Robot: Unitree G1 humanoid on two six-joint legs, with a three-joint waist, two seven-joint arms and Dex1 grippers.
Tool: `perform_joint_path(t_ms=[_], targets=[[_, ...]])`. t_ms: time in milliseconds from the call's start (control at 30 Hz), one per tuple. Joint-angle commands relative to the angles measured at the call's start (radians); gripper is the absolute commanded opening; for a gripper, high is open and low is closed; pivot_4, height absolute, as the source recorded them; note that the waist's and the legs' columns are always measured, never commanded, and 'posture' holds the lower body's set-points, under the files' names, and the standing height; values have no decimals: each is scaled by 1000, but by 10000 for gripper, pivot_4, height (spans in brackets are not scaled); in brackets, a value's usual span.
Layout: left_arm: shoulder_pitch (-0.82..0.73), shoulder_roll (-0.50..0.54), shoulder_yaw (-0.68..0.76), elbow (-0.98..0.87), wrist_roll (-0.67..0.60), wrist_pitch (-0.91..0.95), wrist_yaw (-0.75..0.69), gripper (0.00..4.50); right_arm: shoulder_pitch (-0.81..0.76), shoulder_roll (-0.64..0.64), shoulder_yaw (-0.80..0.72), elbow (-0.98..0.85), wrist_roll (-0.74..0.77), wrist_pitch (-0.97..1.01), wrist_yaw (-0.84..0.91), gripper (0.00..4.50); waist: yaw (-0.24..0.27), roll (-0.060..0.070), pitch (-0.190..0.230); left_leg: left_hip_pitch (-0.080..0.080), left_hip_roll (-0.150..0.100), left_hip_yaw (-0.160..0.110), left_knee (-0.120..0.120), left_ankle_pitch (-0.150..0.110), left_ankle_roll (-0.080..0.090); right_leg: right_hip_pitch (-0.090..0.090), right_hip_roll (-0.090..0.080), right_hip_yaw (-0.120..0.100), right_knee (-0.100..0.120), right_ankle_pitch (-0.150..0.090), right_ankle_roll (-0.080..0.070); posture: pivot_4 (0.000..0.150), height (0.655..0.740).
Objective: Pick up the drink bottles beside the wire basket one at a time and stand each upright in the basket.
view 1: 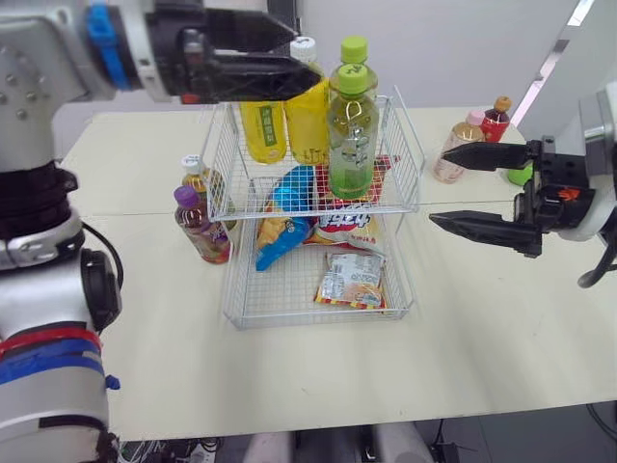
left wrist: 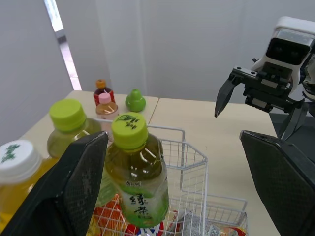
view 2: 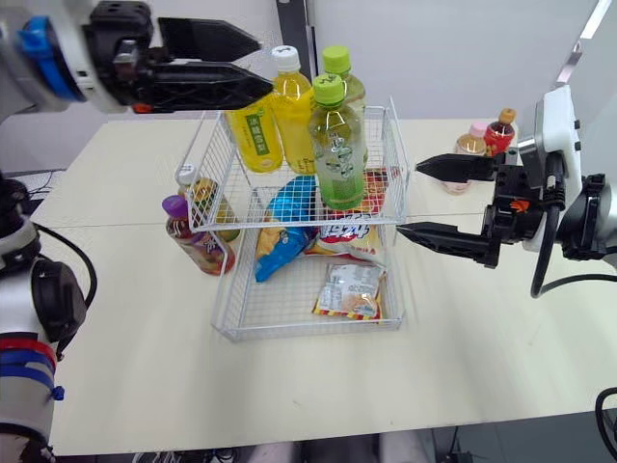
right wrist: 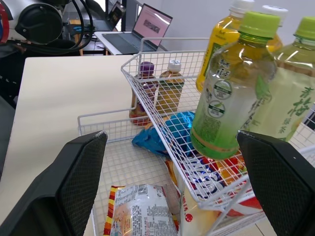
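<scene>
From the head cameras, the wire basket (view 1: 406,145) stands on the pale table (view 1: 482,328). Its raised tier holds four upright bottles: a front green tea bottle (view 1: 352,135), a second green-capped bottle (view 1: 354,50) behind it, a white-capped yellow bottle (view 1: 307,111) and another yellow bottle (view 1: 262,130) next to that. Snack packets (view 1: 352,280) lie in the lower tier. Just beside the basket, on the robot's left, stand a purple-capped bottle (view 1: 200,227) and an amber bottle (view 1: 194,172). A pink-capped bottle (view 1: 455,149) and a red bottle (view 1: 496,121) stand on the right, apart from the basket. The left gripper (view 1: 289,56) hovers above the raised tier, spread wide and holding nothing. The right gripper (view 1: 439,186) hangs to the right of the basket, also spread and empty.

In the left wrist view, that gripper's fingers stand wide apart above the front green tea bottle. A green pear-shaped object (left wrist: 135,101) sits near the pink-capped and red bottles.

In the right wrist view, the fingers are wide apart. The purple-capped and amber bottles show through the mesh, outside the basket. A laptop (right wrist: 150,22) sits on another table behind.
</scene>
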Motion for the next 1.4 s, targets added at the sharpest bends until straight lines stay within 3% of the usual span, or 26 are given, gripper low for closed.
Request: perform_joint_path(t_ms=[33,167,367,500,633,800,967,1133,1400], targets=[[45,64,112,-64,-5,26,100,44443,-63,15,50,-16,-16,-21,4,45000,-1,0,0,0,0,-1,0,0,0,0,0,0,0,0,0,1500,7400],[258,190,240,-145,4,24,152,44443,-135,68,152,9,-75,-44,14,45000,-12,0,0,2,1,1,-1,0,0,0,0,1,1,0,0,1500,7400],[600,270,465,-198,4,-9,152,44443,-140,98,171,40,-91,-76,77,45000,-1,0,0,1,1,0,-1,0,0,0,0,0,0,0,-1,1500,7400],[790,215,585,-242,7,-60,193,44443,-125,106,173,55,-105,-101,109,45000,10,0,0,1,1,0,-1,0,0,0,-1,0,-2,0,-1,1500,7400],[952,76,612,-379,-12,-82,284,44443,-117,118,176,61,-119,-115,121,45000,20,1,-1,1,1,0,-1,0,0,1,-2,0,-4,0,-1,1500,7400],[973,-73,553,-498,5,-101,484,44443,-116,130,182,53,-122,-109,121,45000,22,-1,-1,1,1,-1,-1,0,0,1,-4,-1,-5,2,-1,1500,7400],[911,-212,454,-506,63,-152,689,44443,-131,141,190,57,-127,-102,114,45000,22,-1,-2,1,1,0,0,0,0,1,-4,-1,-4,2,-1,1500,7400],[906,-255,370,-464,137,-184,802,44443,-145,141,189,54,-121,-86,109,45000,17,-1,-2,1,0,1,-1,0,0,1,-1,0,-4,3,-1,1500,7400],[880,-270,285,-408,173,-214,842,44443,-163,140,182,48,-109,-59,96,45000,18,-1,-2,1,0,1,-1,0,0,1,-1,0,-4,3,-1,1500,7400]])
